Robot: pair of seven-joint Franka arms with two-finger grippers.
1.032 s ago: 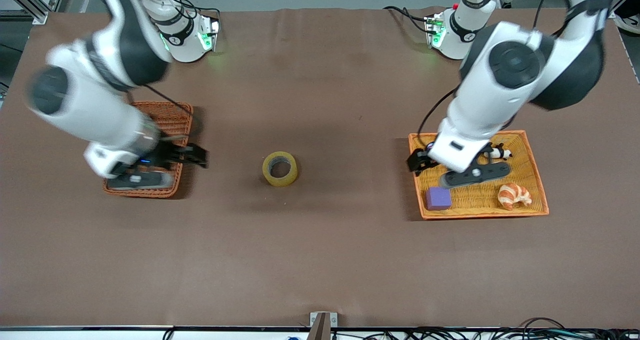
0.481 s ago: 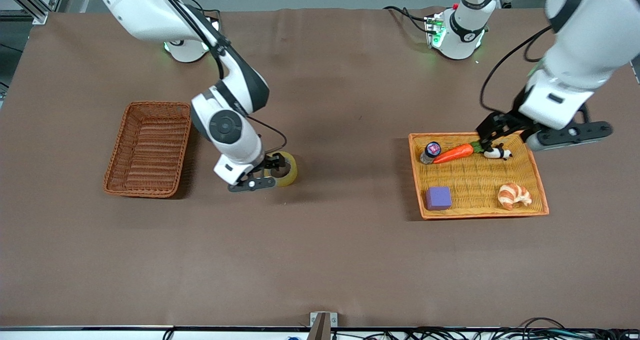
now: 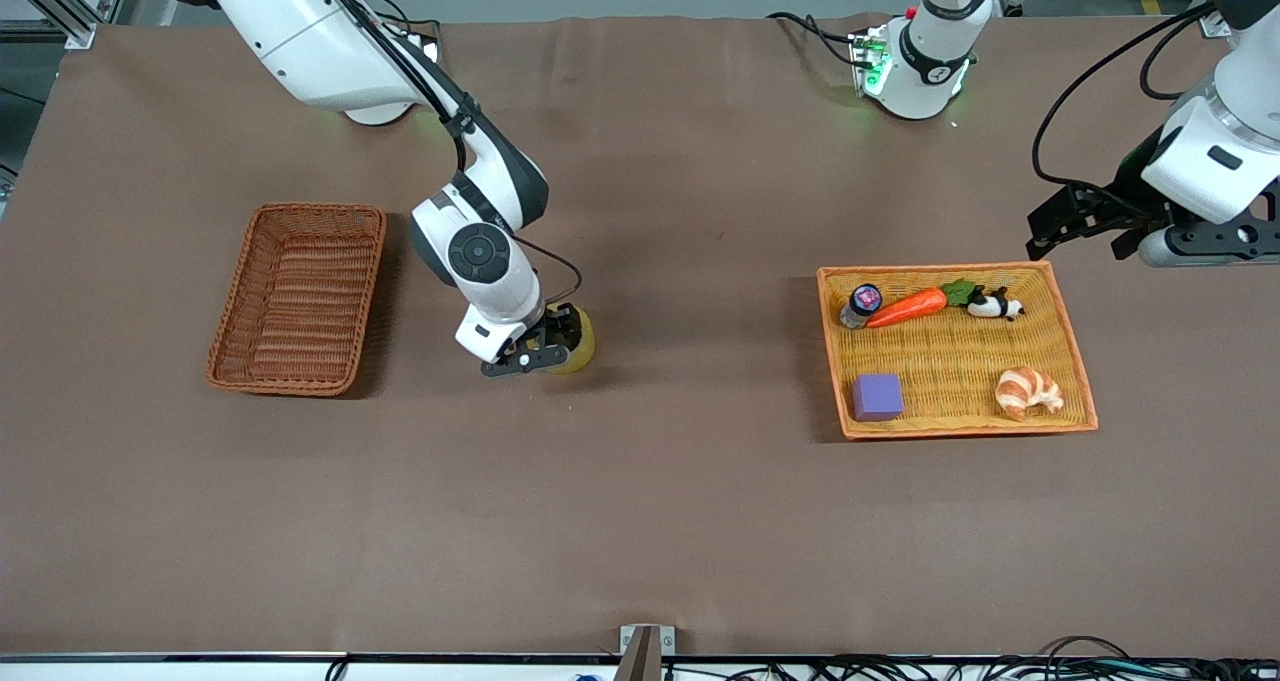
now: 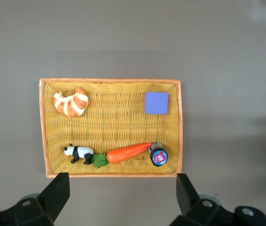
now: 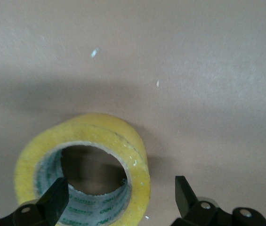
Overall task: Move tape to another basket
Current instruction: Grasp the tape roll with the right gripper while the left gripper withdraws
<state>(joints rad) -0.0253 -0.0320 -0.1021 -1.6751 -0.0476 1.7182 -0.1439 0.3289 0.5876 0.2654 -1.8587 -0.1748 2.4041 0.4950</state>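
Both jaws wide: right gripper straddling tape wall; left gripper empty.

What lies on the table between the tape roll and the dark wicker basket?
In the front view, only the right pincer and its arm, down at the tape; the table from there to the basket is bare.

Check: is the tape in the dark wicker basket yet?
No. The tape sits on the table, beside the basket, with the open right gripper astride its wall.
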